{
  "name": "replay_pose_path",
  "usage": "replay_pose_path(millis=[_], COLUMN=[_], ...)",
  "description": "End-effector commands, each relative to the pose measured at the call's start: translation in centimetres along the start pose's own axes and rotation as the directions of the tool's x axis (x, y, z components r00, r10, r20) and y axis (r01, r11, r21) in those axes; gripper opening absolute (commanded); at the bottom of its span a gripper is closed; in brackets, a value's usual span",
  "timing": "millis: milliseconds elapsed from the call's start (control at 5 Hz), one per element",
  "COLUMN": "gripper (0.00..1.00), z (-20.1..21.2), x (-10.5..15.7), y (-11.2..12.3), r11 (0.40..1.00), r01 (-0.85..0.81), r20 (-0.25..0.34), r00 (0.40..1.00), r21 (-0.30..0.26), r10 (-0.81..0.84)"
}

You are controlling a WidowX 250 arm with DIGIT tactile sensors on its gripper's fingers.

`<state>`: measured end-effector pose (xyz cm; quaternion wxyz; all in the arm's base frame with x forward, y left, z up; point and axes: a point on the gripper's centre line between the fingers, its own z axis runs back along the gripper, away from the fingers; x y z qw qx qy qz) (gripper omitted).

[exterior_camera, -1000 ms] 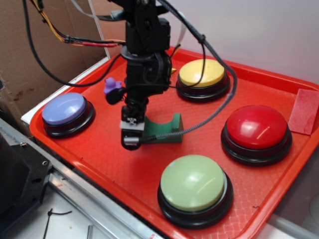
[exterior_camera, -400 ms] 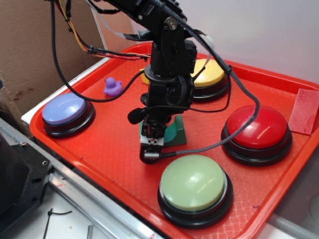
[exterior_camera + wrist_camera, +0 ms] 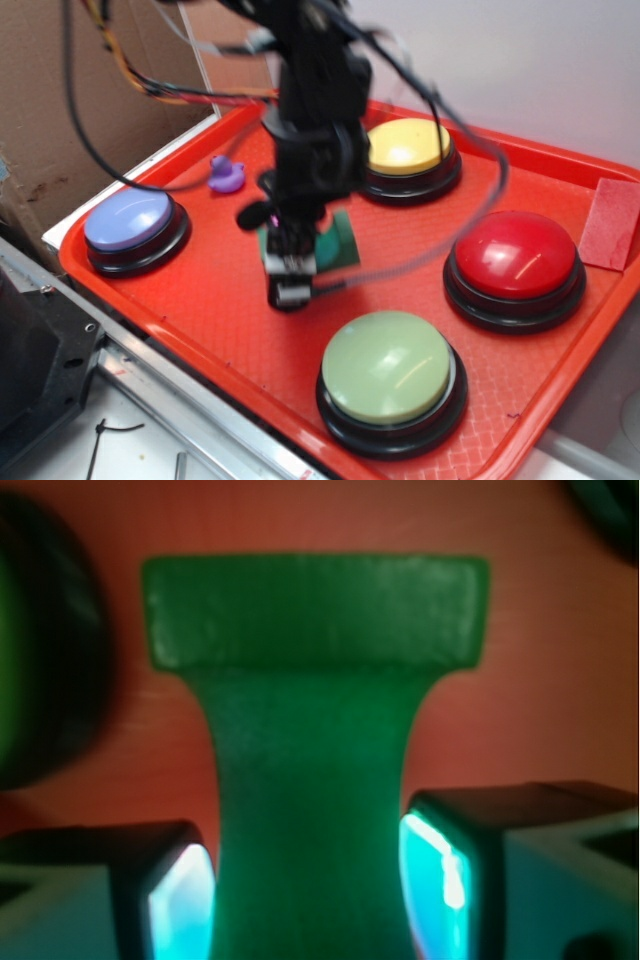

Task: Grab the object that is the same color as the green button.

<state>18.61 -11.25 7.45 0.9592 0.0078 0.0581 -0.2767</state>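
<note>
- The gripper (image 3: 288,278) hangs point-down over the middle of the red tray (image 3: 200,300); the arm above it is motion-blurred in the exterior view.
- In the wrist view the gripper (image 3: 305,890) has its two fingers at the bottom corners of the frame, one finger (image 3: 180,900) on the left and the other on the right, with the dark green block (image 3: 312,730) standing between them.
- The fingers are partly open, spread just wider than the narrow waist of the block. The inner pads glow cyan-green against the block's sides. The left pad lies at the block's edge; the right pad lies just beside it. Whether either pad presses on the block cannot be told, since the picture is soft.
- Beyond the fingertips the block widens into a broad flat bar that runs crosswise to the fingers.
- In the exterior view the dark green block (image 3: 335,243) sits just behind and to the right of the fingers, partly hidden by the gripper body. Whether it rests on the tray cannot be told.
- The green button (image 3: 388,367) lies in front of and to the right of the fingers, near but apart.
- The red button (image 3: 515,255) lies well to the right of the fingers.
- The yellow button (image 3: 405,146) lies behind the fingers.
- The blue button (image 3: 128,220) lies well to the left.
- The purple duck (image 3: 227,175) stands behind and to the left of the fingers.
</note>
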Motion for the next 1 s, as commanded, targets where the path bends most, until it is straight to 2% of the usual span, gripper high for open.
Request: replay_pose_path(millis=[0, 200, 400, 600, 800], gripper=[0.0, 0.0, 0.0, 0.0, 0.0], z=[9.8, 14.3, 19.2, 22.8, 22.8], x=[-5.9, -6.9, -7.6, -8.1, -8.0], y=[-6.0, -6.0, -5.8, -4.8, -3.5], r11=[0.894, 0.875, 0.87, 0.861, 0.847], r01=[-0.431, -0.482, -0.493, -0.509, -0.531], r20=[0.195, 0.268, 0.276, 0.28, 0.307], r00=[0.872, 0.837, 0.833, 0.823, 0.804], r21=[-0.124, -0.052, -0.023, -0.024, -0.013], r10=[0.448, 0.477, 0.48, 0.494, 0.509])
